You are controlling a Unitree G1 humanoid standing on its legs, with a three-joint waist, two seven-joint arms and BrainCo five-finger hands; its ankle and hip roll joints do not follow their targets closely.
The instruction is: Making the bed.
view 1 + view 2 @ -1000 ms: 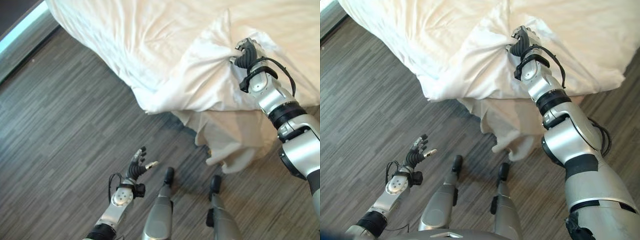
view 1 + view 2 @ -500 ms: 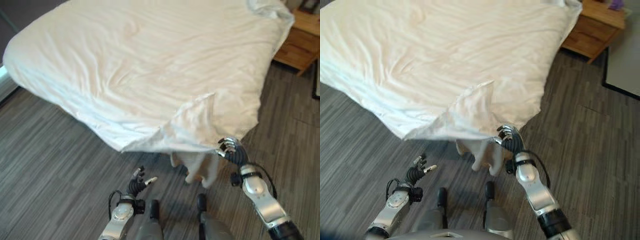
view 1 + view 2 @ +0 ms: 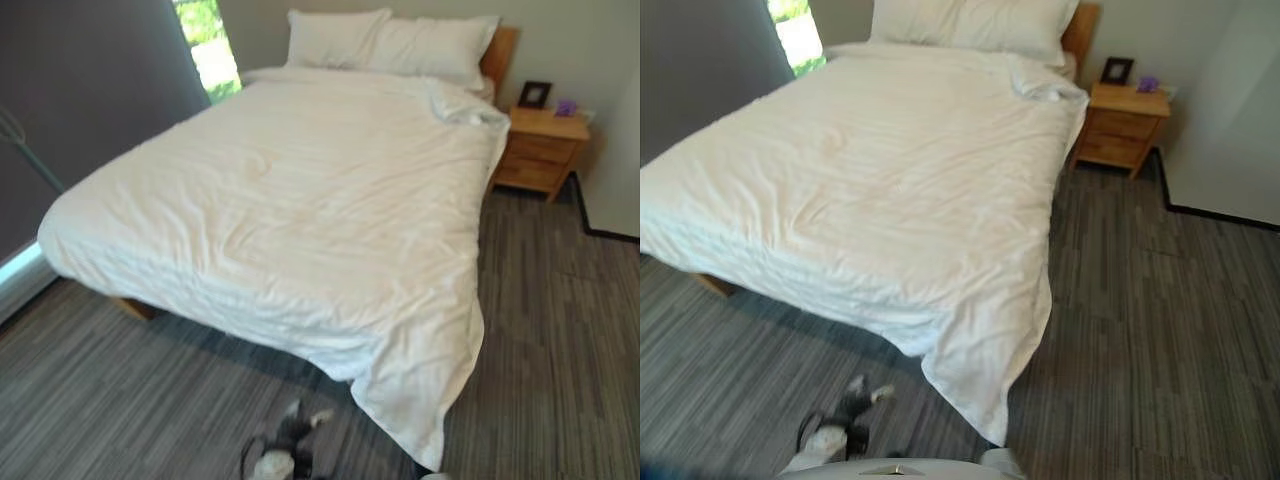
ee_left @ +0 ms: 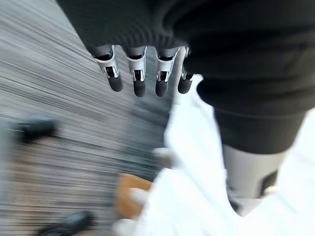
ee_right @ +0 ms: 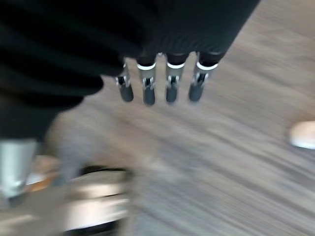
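Standing back, we see the duvet (image 3: 290,190) spread flat over the bed (image 3: 130,308), one corner hanging toward the floor (image 3: 1160,330). Left hand (image 4: 142,73) and right hand (image 5: 162,78) hang open, empty; we should square that corner.

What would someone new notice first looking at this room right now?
The big bed under a white duvet takes most of the room, with one duvet corner drooping to the grey floor nearest the robot. Two white pillows lie at the far end, and a wooden nightstand stands to the bed's right. The left hand hangs open low by the drooping corner.
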